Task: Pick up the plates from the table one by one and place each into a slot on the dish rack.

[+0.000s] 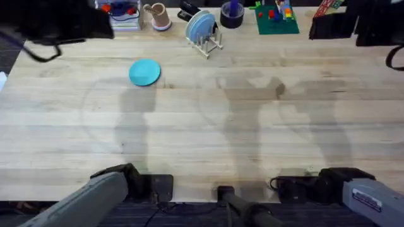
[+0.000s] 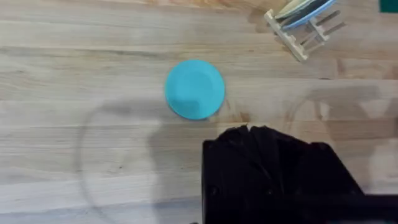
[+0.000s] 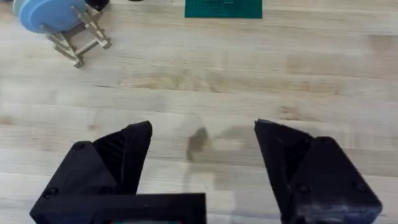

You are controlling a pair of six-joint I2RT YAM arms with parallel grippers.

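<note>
The black left gripper (image 2: 249,134), fingers pressed together, holds nothing; the round teal plate (image 2: 194,89) lies flat on the pale plank table (image 1: 208,126) just beyond its fingertips. The black right gripper (image 3: 202,155) gapes wide and empty, the pale wooden dowel dish rack (image 3: 78,38) with the upright light blue plate (image 3: 46,12) well ahead

A wide plank tabletop (image 1: 208,126) of pale wood filled most of the overhead frame, its grain and seams running left to right. Soft grey shadows lay across its middle and lower part. Along the top edge of the frame stood a row of clutter: a green board (image 1: 276,23) with small coloured blocks at upper right, a dark round cup beside it, a tan cup (image 1: 159,16) at upper centre, and dark shapes in both upper corners.
</note>
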